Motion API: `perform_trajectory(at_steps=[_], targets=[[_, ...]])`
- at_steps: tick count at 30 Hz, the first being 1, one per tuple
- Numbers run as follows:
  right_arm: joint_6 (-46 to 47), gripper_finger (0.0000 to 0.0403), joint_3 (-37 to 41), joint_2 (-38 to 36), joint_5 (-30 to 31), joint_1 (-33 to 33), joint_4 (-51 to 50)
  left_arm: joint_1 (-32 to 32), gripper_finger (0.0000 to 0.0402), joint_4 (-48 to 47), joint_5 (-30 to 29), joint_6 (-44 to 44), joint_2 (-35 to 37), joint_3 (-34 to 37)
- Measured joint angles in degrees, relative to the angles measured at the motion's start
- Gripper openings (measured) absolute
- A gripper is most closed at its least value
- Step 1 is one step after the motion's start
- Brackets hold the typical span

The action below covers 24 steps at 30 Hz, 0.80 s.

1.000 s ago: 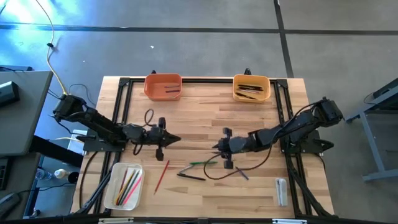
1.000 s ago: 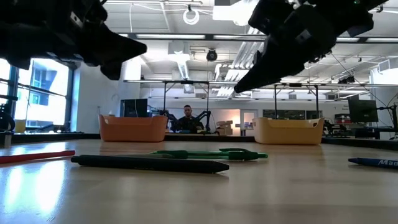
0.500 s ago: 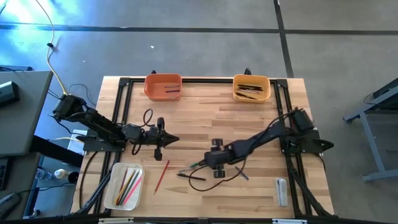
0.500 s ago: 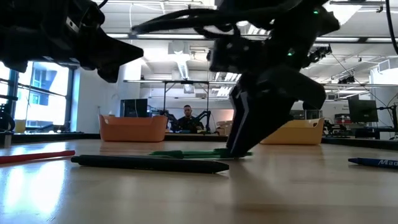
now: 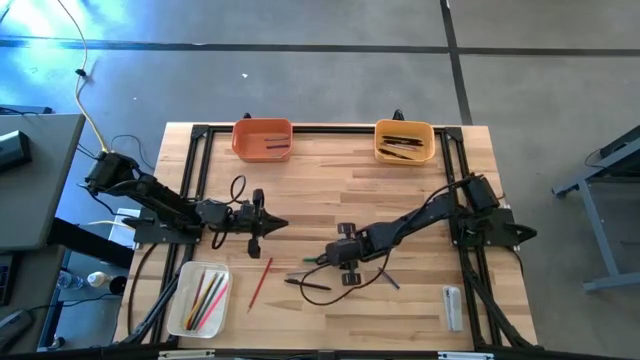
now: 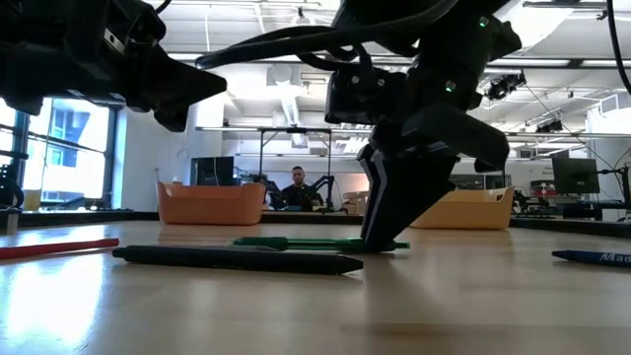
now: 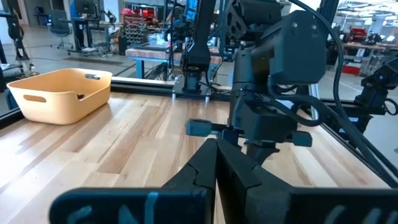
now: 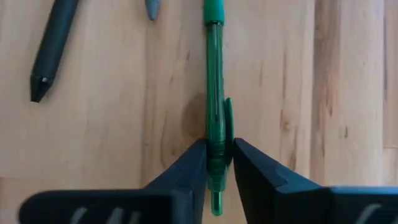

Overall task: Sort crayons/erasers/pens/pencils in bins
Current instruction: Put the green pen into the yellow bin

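Lower left of the high view: white bin (image 5: 198, 298), shallow, rounded, holding several bright pencils (image 5: 209, 297). One red pencil (image 5: 260, 282) lies loose on the pale plank table (image 5: 320, 180) just right of it. My left gripper (image 5: 268, 225) hangs at mid-left, fingers pressed together, nothing held; same spot as half a second ago. Upper left, orange bin (image 5: 262, 139) with two thin sticks inside. Centre: a matte black pen (image 5: 308, 285) lies flat; just above it the glossy green pen (image 8: 215, 106), clip on its side. My right gripper (image 5: 328, 262) is down on it, narrow, fingers (image 8: 186, 168) pinching the barrel near its end; since a second ago this arm has reached leftward and dropped to the wood. Upper right, yellow-orange bin (image 5: 404, 141) holds dark pens. Lower right, a small clear-grey block (image 5: 453, 306).
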State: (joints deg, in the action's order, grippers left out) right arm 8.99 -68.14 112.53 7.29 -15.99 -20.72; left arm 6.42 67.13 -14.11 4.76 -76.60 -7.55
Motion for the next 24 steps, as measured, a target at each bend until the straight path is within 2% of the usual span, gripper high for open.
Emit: perform_trajectory(at_steps=[6,12,21,24], targets=[[-0.82,0.0027,0.02,-0.11,-0.26,1.20,-0.16,0.00,0.0000,-0.02,0.02,0.14,0.00,0.00],[-1.53,0.0033,0.28,-1.49,-0.32,1.16,-1.97,0.02,0.0000,-0.02,0.02,0.16,0.00,0.00],[-1.51,0.0035,0.28,-8.24,7.63,1.33,-8.85,0.02,0.0000,-0.04,0.04,0.58,0.00,-0.02],[-1.23,0.0035,0.28,-11.28,12.48,1.97,-14.47,0.02,0.0000,-0.08,0.04,0.58,0.00,-0.02]])
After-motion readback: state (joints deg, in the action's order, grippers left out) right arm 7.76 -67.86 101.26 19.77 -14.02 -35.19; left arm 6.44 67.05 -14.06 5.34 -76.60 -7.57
